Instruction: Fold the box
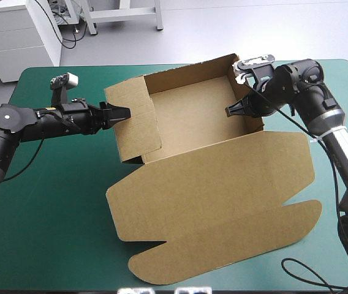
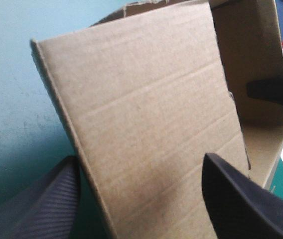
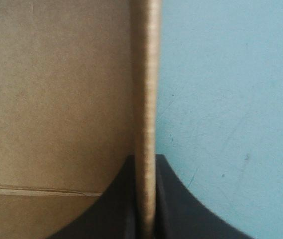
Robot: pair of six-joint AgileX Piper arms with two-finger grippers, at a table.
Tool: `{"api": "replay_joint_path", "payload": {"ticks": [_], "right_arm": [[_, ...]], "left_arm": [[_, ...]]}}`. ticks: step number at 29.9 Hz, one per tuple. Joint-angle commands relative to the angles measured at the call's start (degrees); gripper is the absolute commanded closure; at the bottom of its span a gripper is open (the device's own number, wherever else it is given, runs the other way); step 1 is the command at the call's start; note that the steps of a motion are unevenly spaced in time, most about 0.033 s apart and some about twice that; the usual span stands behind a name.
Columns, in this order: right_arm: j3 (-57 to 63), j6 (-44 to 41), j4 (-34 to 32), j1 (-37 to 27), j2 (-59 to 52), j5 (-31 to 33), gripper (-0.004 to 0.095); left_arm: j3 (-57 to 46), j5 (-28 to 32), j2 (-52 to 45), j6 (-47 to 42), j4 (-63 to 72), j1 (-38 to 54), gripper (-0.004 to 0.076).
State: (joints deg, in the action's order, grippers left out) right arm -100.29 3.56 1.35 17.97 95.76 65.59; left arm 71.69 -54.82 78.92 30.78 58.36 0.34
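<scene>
The cut brown corrugated-board box (image 1: 211, 190) is sitting in the middle of the teal-green table cover (image 1: 51, 202), only part formed. Toward the far edge it is making an open tray with its walls standing. The wide lid panel is lying flat toward the near edge (not raised at all), its rounded tuck flap nearest the robot.

The left gripper (image 1: 127, 113) is pointing in level from the table's left side, its tips sitting at the tray's left wall about halfway along that wall. In the left wrist view the left gripper (image 2: 139, 158) is showing its black fingers (image 2: 241, 204) spread well apart and clamping nothing. That wall of the box (image 2: 146, 99) is running between them. One finger is standing on the outer side over the cover (image 2: 12, 74), and the other is standing in front of the wall's broad face. Whether either finger is touching the board cannot be told.

The right gripper (image 1: 231, 111) is hanging over the tray's right wall from the table's right side, its arm bent down at the wrist, with the tips at the wall's upper rim. In the right wrist view the right gripper (image 3: 145, 162) is pinching the board. Its fingers (image 3: 116, 199) are drawn nearly together with the wall's thin edge clamped between them. The tray-side face of the box (image 3: 57, 99) is filling one side of the fingers and bare cover (image 3: 231, 74) is filling the other.
</scene>
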Motion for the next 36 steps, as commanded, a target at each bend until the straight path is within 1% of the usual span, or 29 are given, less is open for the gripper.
{"api": "replay_joint_path", "payload": {"ticks": [1,6,8,12,15,20,23,27,30,36], "right_arm": [[-1.8,-0.26,0.25,0.13,-2.36,-2.52,0.0923],[-1.8,-0.04,0.25,0.13,-2.36,-2.52,0.0923],[-1.8,-0.04,0.25,0.13,-2.36,-2.63,0.0923],[-1.8,-0.04,0.25,0.13,-2.36,-2.91,0.0923],[-1.8,-0.04,0.25,0.13,-2.36,-2.7,0.0923],[-1.8,-0.04,0.07,0.13,-2.36,-2.2,0.0923],[-1.8,-0.04,0.07,0.13,-2.36,-2.2,0.0923],[-2.09,-0.04,0.31,0.13,-2.7,-2.43,0.0923],[-3.29,-0.04,0.31,0.13,-3.23,-3.36,0.0923],[-6.92,-0.04,0.82,0.13,-3.49,-2.57,0.0923]], "left_arm": [[1.89,1.67,-0.98,-0.07,4.46,-0.17,0.0251],[1.89,-1.54,0.08,-1.01,4.6,-0.17,0.0281],[1.89,-1.43,0.33,-3.83,2.5,-0.54,0.0281],[1.89,1.02,0.21,-7.83,-3.89,-4.06,0.0281],[1.89,4.04,0.12,-11.19,-7.94,-8.39,0.0281],[1.99,11.15,0.12,-21.13,-16.21,-15.99,0.0279],[1.99,14.14,0.12,-24.52,-18.66,-19.53,0.0279],[1.99,18.89,0.12,-33.93,-25.92,-22.61,0.028],[1.99,18.94,0.12,-40.63,-31.69,-22.97,0.028],[1.99,16.46,0.12,-48.34,-37.46,-22.97,0.0281]]}}
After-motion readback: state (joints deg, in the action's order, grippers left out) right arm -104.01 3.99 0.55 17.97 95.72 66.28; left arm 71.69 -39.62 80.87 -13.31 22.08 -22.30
